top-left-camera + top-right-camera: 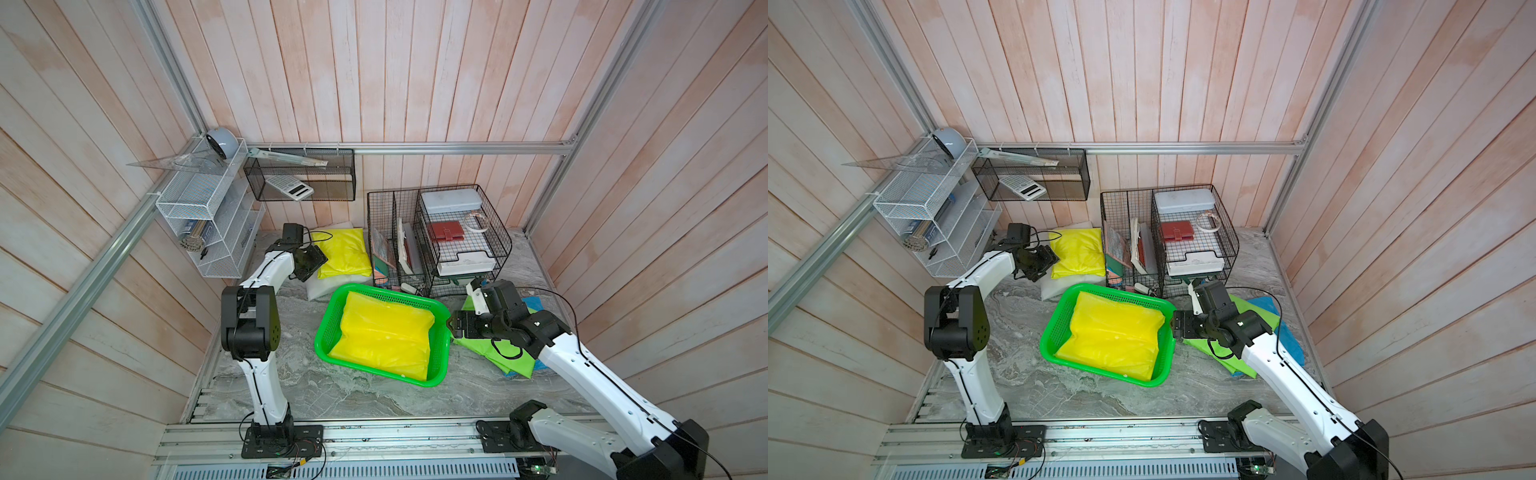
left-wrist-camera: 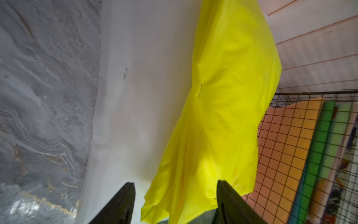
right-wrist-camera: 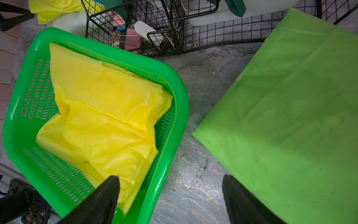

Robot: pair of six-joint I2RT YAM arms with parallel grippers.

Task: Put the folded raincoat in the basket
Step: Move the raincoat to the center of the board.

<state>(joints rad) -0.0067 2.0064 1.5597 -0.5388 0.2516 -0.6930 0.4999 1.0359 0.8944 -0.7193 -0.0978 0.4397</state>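
1. Grey marbled tabletop (image 1: 374,399): bare surface shows between the two fingers of the right gripper (image 3: 170,176).
2. Black wire desk organiser (image 1: 505,245): stands beyond the jaws of both grippers (books and trays inside).
3. Bright green perforated plastic basket (image 3: 182,100): its rim passes under the right jaws, with one finger over the inside and the other outside it.
4. Folded yellow plastic raincoat (image 1: 386,332): lies inside the basket, one edge beneath the inner right finger.
5. Light green folded sheet (image 3: 290,116): flat on the tabletop, just beside the outer right finger.
6. White padded sheet (image 2: 145,77): extends ahead of the left gripper (image 2: 176,183).
7. Second folded yellow raincoat (image 2: 222,97): rests on the white padded sheet, with one corner between the left jaws.
8. Right jaws: spread wide, holding nothing.
9. Left jaws: apart, not clamped on the fabric.
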